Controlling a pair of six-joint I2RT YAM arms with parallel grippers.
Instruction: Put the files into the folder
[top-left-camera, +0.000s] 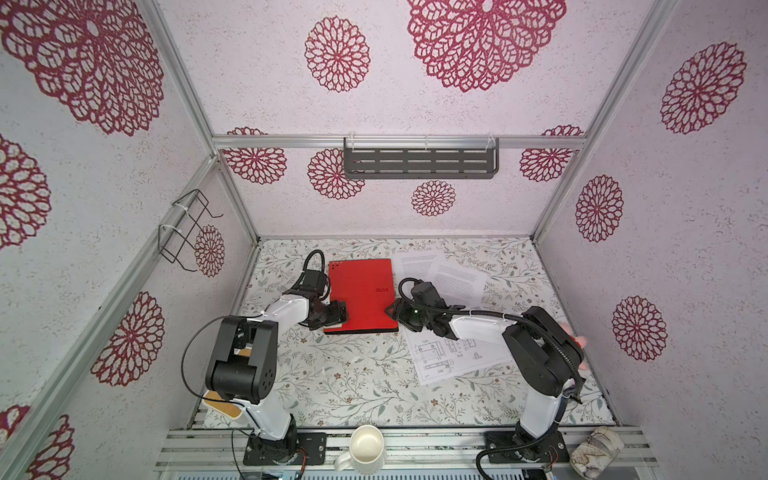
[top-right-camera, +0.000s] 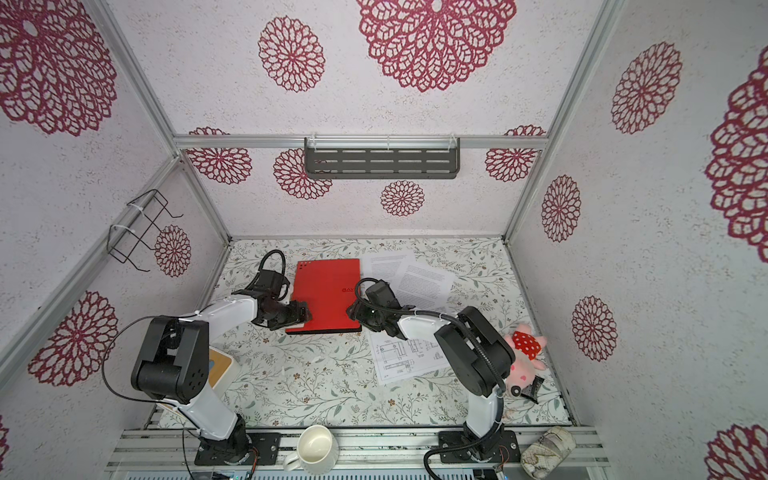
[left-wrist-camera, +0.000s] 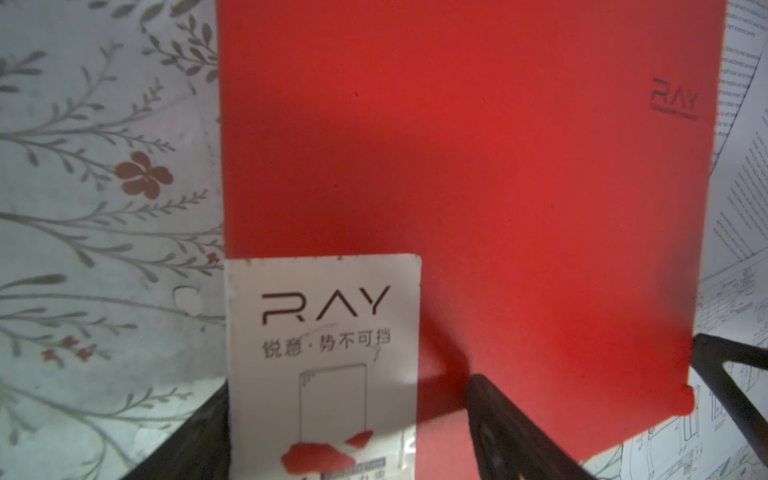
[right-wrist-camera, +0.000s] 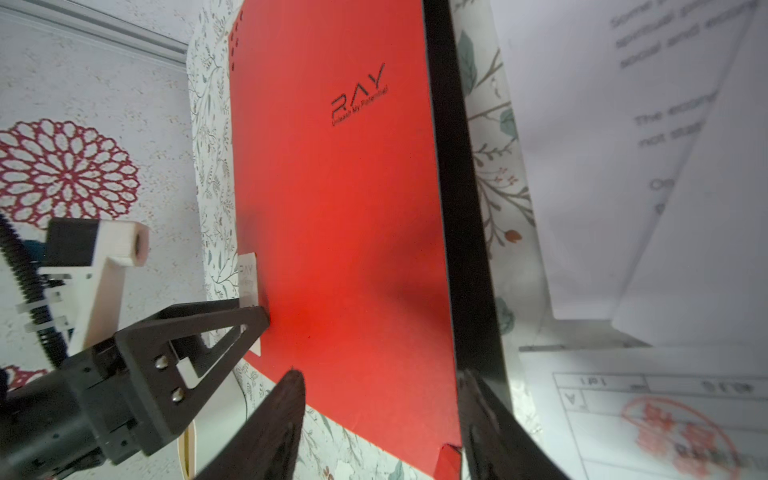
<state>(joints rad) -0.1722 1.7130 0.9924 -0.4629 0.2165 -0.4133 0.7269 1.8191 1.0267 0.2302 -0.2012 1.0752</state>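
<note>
The red folder (top-left-camera: 359, 291) lies shut on the flowered table (top-left-camera: 340, 382), its white label (left-wrist-camera: 324, 353) at the near left corner. My left gripper (top-left-camera: 343, 316) is open over that corner, with the label between its fingers (left-wrist-camera: 494, 411). My right gripper (top-left-camera: 392, 311) is open at the near right corner, its jaws astride the red cover's corner (right-wrist-camera: 451, 451) and the black edge (right-wrist-camera: 457, 208). Two printed files (top-left-camera: 453, 278) overlap right of the folder. A file with line drawings (top-left-camera: 453, 357) lies nearer, partly under the right arm.
A white mug (top-left-camera: 365, 449) and a patterned cup (top-left-camera: 596, 449) on its side sit on the front rail. A pink plush toy (top-right-camera: 525, 353) lies at the right, a yellow-topped box (top-right-camera: 220, 365) under the left arm. A grey shelf (top-left-camera: 419, 162) hangs on the back wall.
</note>
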